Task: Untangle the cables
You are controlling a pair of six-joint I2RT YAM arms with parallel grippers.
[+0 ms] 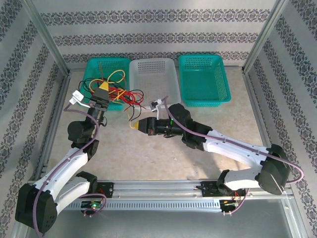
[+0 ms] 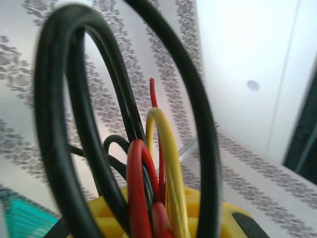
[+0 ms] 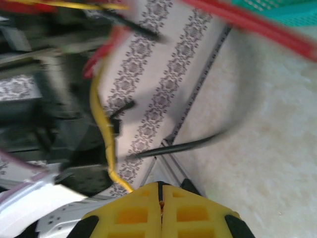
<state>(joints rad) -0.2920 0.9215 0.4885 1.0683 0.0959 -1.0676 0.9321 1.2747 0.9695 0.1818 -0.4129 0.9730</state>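
risk: if the right hand (image 1: 133,125) pulls away while the left hand (image 1: 102,95) pinches the whole bunch, loops could cinch tight or strands slip free. the cables (image 1: 118,90) are loose red, yellow and black curls held up over the left basket (image 1: 93,65), ends trailing toward the worktop (image 1: 148,158). the right hand is pressed together, a yellow strand reaching its tips; whether it is pinched, i cannot tell.
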